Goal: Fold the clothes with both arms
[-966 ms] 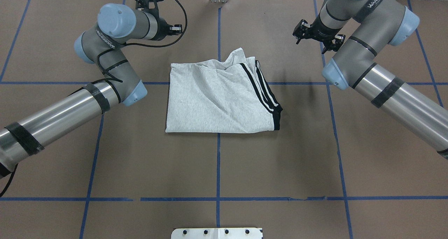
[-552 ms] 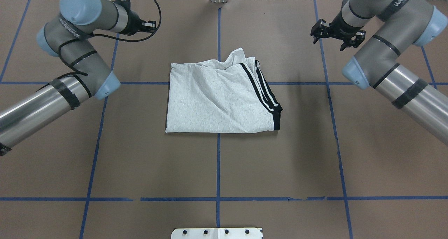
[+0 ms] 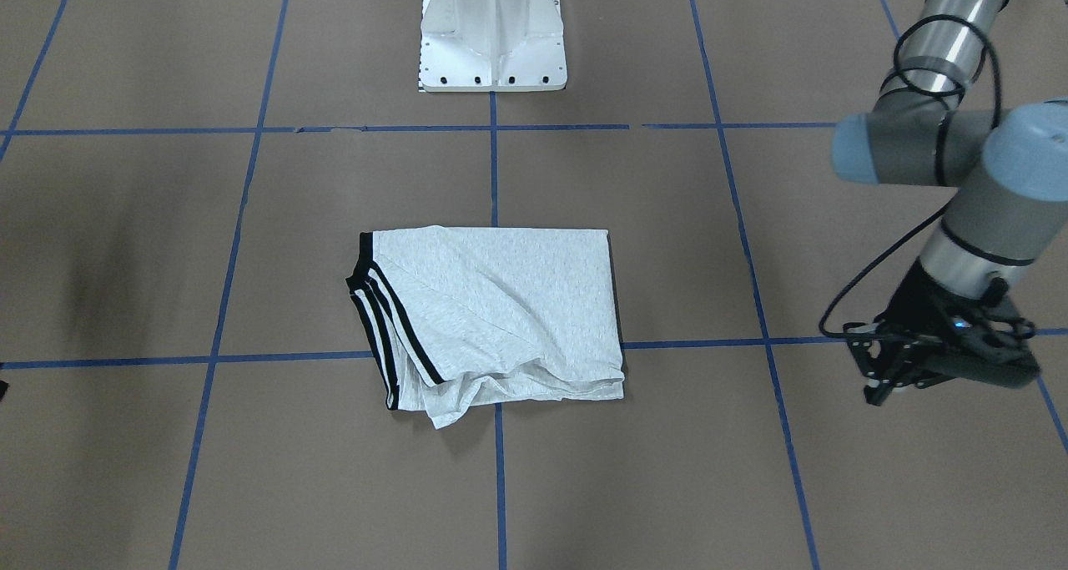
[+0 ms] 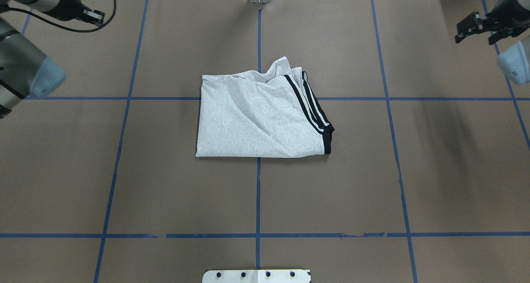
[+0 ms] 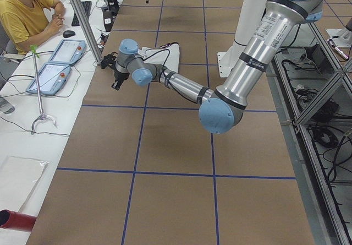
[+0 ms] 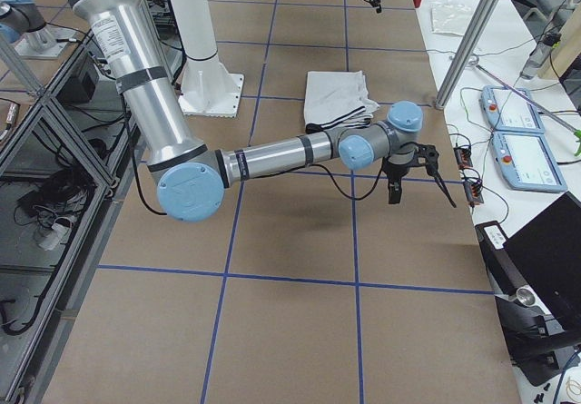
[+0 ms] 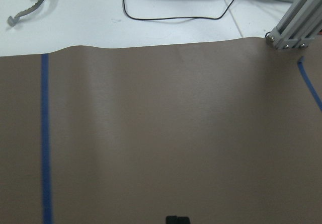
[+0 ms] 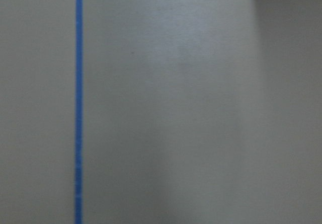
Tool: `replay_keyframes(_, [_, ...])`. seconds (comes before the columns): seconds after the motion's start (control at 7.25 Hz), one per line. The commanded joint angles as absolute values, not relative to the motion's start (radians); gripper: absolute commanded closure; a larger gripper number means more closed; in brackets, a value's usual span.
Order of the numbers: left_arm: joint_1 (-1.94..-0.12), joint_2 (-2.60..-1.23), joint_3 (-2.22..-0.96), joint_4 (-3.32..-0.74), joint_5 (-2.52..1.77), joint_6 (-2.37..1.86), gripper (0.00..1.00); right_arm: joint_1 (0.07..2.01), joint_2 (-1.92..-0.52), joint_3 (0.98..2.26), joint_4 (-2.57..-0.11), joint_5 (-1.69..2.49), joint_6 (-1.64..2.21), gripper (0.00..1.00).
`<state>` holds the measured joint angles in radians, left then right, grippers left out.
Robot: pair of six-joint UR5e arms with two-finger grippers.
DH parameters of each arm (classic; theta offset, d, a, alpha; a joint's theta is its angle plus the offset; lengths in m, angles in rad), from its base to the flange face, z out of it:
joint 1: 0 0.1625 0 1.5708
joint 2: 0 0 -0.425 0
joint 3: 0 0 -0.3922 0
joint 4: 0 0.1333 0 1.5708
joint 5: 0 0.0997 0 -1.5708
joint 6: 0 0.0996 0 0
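Note:
The light grey T-shirt [image 4: 256, 117] lies folded into a rough rectangle at the table's centre, its black double stripes along the right side. It also shows in the front-facing view [image 3: 501, 303], where no print is visible. My left gripper [image 4: 98, 17] hangs over the far left corner, well clear of the shirt; it looks shut and empty in the front-facing view [image 3: 876, 390] and the left wrist view [image 7: 177, 219]. My right gripper [image 4: 476, 36] is open and empty over the far right corner, its fingers spread in the exterior right view [image 6: 420, 197].
The white pedestal base [image 3: 492, 36] stands at the robot's side of the table. Blue tape lines cross the brown table cover [image 4: 331, 192]. Past the far edge sit a person [image 5: 27, 14], control pendants [image 5: 60, 52] and an aluminium post [image 5: 82, 19].
Both arms have swung outward and back from beside the shirt to the far corners. The right gripper stays open. The shirt has not moved.

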<state>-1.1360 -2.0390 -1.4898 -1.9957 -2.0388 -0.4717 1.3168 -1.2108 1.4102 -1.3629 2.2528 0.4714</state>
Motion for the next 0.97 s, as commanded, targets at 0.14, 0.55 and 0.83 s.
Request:
replay_keyframes(0.14, [-1.366, -1.878, -1.539, -1.921, -2.24, -0.169, 0.0, 1.478, -1.25, 1.44, -1.647, 2.264, 0.07, 0.0])
replay_keyframes(0.55, [-1.446, -1.781, -1.51, -1.894, -2.347, -0.079, 0.0, 1.54, -1.349, 1.469, -1.678, 2.397, 0.038, 0.0])
replay_keyframes(0.83, [-1.494, -1.787, -1.493, -1.898, -2.341, -0.037, 0.0, 1.542, -1.373, 1.529, -1.68, 2.382, 0.05, 0.0])
